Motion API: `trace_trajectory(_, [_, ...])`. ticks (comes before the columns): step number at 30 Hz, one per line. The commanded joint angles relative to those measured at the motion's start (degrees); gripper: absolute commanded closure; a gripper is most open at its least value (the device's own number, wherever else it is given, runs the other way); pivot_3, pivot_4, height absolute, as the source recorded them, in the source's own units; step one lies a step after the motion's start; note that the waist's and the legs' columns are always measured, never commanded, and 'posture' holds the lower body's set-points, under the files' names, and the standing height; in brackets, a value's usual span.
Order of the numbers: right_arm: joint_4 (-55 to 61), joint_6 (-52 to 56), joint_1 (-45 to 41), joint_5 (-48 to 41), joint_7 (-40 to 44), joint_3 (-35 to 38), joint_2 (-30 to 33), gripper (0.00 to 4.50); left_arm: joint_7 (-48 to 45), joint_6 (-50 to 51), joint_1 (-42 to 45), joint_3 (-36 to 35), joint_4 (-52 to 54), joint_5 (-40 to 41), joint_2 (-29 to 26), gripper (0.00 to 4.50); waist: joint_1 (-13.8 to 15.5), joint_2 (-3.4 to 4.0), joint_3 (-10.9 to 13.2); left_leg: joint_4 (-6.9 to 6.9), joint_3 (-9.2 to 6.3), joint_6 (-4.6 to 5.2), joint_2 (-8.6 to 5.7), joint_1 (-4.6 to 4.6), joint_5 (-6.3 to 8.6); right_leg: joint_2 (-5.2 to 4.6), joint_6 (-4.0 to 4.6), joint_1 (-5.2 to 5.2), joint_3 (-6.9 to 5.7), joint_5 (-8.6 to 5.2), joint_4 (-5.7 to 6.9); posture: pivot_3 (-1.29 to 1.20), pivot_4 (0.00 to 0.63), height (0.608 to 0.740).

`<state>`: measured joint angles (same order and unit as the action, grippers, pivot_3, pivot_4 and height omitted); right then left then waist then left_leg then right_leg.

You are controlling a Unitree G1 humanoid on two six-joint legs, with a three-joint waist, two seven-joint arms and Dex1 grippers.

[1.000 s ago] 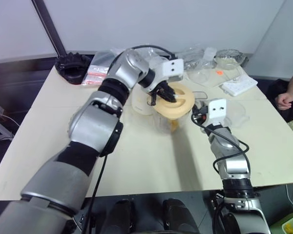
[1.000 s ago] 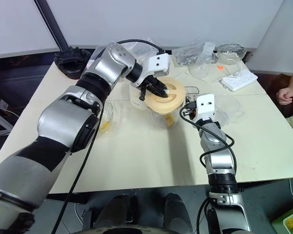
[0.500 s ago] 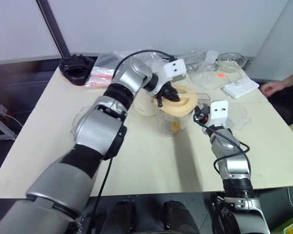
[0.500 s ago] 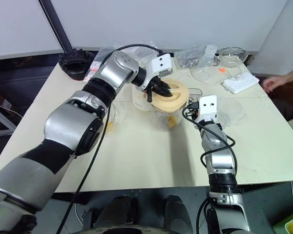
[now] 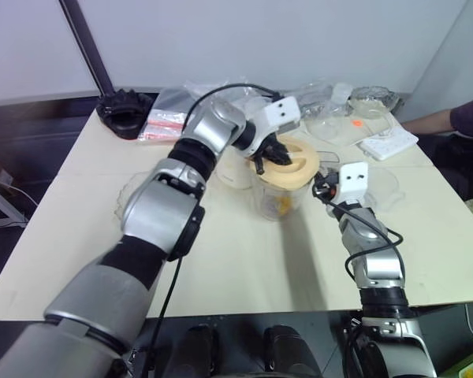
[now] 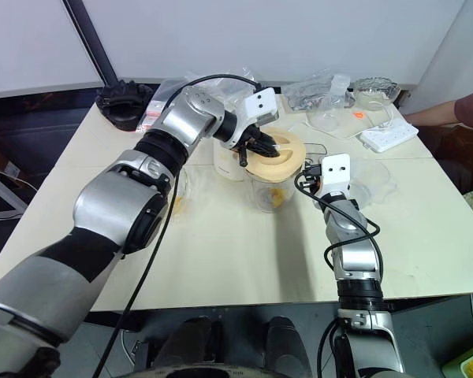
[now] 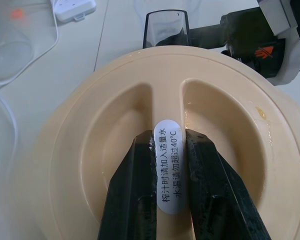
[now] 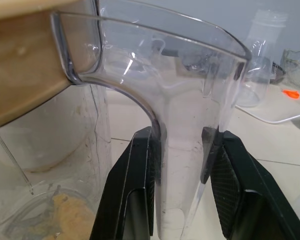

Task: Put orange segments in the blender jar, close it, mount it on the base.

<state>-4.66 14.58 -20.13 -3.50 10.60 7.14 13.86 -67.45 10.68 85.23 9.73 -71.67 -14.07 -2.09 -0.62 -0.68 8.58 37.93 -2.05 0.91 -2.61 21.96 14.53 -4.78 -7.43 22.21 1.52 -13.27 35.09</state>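
Now my left gripper [image 7: 170, 165] is pinched on the raised central rib of the flat, round, pale-orange plastic lid [image 7: 115, 135], and compared with a second ago that lid has come down from a clear tilt to lie nearly flat on the mouth of the tall clear plastic blender jar [image 5: 277, 198]. I judge the closing step close to done, though I cannot tell whether the lid is fully seated.

My right gripper [image 8: 182, 150] clamps the jar's clear handle [image 8: 182, 165], steadying it.

Inside the jar, yellow-orange fruit segments [image 8: 65, 212] lie at the bottom.

From the jar, the cream-white rounded motor base [image 5: 235, 172] stands just beside it at ten o'clock, nothing mounted on it. Small clear cups and bowls [image 5: 370, 98] sit well apart at two o'clock; contents unclear.
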Motion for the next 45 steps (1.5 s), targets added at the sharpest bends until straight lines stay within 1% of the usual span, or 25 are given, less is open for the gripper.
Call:
trace_trajectory(1, [2.4, -1.8, -1.5, 0.5, 2.7, -3.9, -0.3, 3.55, 4.8, 1.3, -4.6, 3.3, -4.4, -3.2, 1.8, 4.28, 0.0, 0.00, 0.0, 0.00, 0.00, 0.00, 0.00, 0.00, 0.00, -0.01, 0.00, 0.00, 0.00, 0.00, 0.00, 0.00, 0.150, 0.740])
trace_trajectory(4, [2.1, -2.0, -1.6, 0.7, 2.8, -3.9, -0.1, 3.55, 3.4, 0.4, -4.1, 3.8, -4.2, -3.5, 1.5, 4.28, 0.0, 0.00, 0.0, -0.02, 0.00, -0.01, 0.00, 0.00, 0.01, -0.03, -0.01, 0.01, -0.01, -0.01, -0.02, 0.00, 0.150, 0.740])
trace_trajectory(6, [2.0, -2.0, -1.6, 1.0, 2.9, -4.0, 0.2, 3.55, 2.4, -0.1, -3.2, 3.8, -4.0, -3.4, 1.3, 3.18, -0.2, -0.01, 0.0, -0.02, 0.00, -0.01, 0.00, 0.01, 0.01, -0.04, -0.02, 0.01, -0.01, -0.02, -0.02, 0.00, 0.150, 0.740])
trace_trajectory(10, [1.8, -2.3, -1.2, 1.1, 3.4, -4.0, 0.4, 3.55, -0.6, -0.7, -0.1, 2.6, -3.1, -1.6, 1.0, 1.31, -0.5, -0.05, 0.1, -0.06, 0.03, -0.01, 0.00, 0.35, 0.00, -0.05, -0.11, 0.34, -0.02, 0.05, -0.02, 0.00, 0.150, 0.740])
trace_trajectory(15, [1.0, -2.6, -1.1, 1.0, 4.1, -3.8, 0.8, 3.55, -3.7, -2.8, 3.4, 1.9, -1.8, -0.5, 0.3, 1.31, -0.5, -0.08, 0.2, -0.25, 0.10, 0.01, 0.00, 0.47, -0.01, -0.01, 0.04, 0.59, -0.01, 0.20, -0.02, 0.00, 0.150, 0.740])
trace_trajectory(20, [-0.1, -2.9, -1.4, 1.1, 4.9, -3.8, 1.1, 3.55, -3.8, -3.5, 8.1, -1.2, -0.7, 2.6, -1.1, 1.31, -0.5, -0.06, 0.7, -0.30, 0.13, 0.02, 0.00, 0.71, -0.01, 0.00, 0.06, 0.87, -0.01, 0.20, -0.01, 0.00, 0.150, 0.740])
trace_trajectory(23, [-1.0, -3.1, -1.8, 1.1, 5.3, -3.9, 1.2, 3.55, -2.1, -4.4, 10.8, -2.6, -0.5, 3.9, -1.8, 1.31, -0.5, -0.04, 0.8, -0.25, 0.14, 0.04, 0.00, 1.27, -0.03, 0.04, 0.09, 1.44, 0.00, 0.24, 0.07, 0.00, 0.150, 0.740])
trace_trajectory(24, [-1.2, -3.1, -1.9, 1.1, 5.5, -3.9, 1.3, 3.55, -0.1, -4.7, 12.1, -3.3, -0.5, 4.3, -2.2, 1.31, -0.5, -0.08, 0.8, -0.24, 0.14, 0.04, 0.00, 1.39, -0.04, 0.04, 0.11, 1.57, 0.00, 0.25, 0.11, 0.00, 0.150, 0.740])
trace_trajectory(30, [-1.6, -3.0, -1.7, 0.9, 6.4, -4.0, 2.1, 3.55, 7.5, -5.6, 16.1, -6.2, -1.1, 6.4, -3.3, 1.31, -0.7, -0.12, 0.9, -0.50, 0.26, 0.04, 0.00, 1.45, -0.04, 0.07, 0.14, 1.85, 0.08, 0.27, 0.17, 0.00, 0.150, 0.740])
trace_trajectory(34, [-1.5, -2.4, -1.6, 0.6, 6.7, -3.8, 2.3, 3.55, 9.5, -5.7, 16.9, -7.5, -0.6, 7.4, -4.1, 1.31, -0.7, -0.12, 0.9, -0.54, 0.25, 0.04, 0.02, 1.42, -0.05, 0.12, 0.14, 1.85, 0.08, 0.27, 0.19, 0.00, 0.150, 0.740])
trace_trajectory(40, [-0.9, -1.6, -1.1, 0.1, 6.6, -3.2, 2.7, 3.55, 9.0, -3.6, 16.5, -8.8, 0.9, 9.2, -7.0, 1.25, -0.7, -0.11, 0.9, -0.54, 0.27, 0.04, 0.02, 1.42, -0.05, 0.12, 0.14, 1.86, 0.09, 0.27, 0.19, 0.00, 0.150, 0.740])
trace_trajectory(43, [-0.1, -1.0, -0.7, -0.1, 6.6, -2.9, 3.1, 3.55, 8.3, -1.4, 14.9, -9.3, 2.6, 10.1, -9.9, 1.25, -0.7, -0.10, 0.9, -0.54, 0.27, 0.04, 0.02, 1.43, -0.05, 0.12, 0.14, 1.86, 0.10, 0.27, 0.19, 0.00, 0.150, 0.740])
trace_trajectory(45, [1.7, 0.9, -0.7, -1.9, 6.3, -1.7, 2.7, 3.55, 8.0, 1.6, 12.6, -9.9, 5.2, 10.8, -13.0, 1.25, -0.7, -0.08, 0.9, -0.55, 0.27, 0.04, 0.02, 1.42, -0.05, 0.12, 0.14, 1.86, 0.10, 0.27, 0.21, 0.00, 0.150, 0.740])
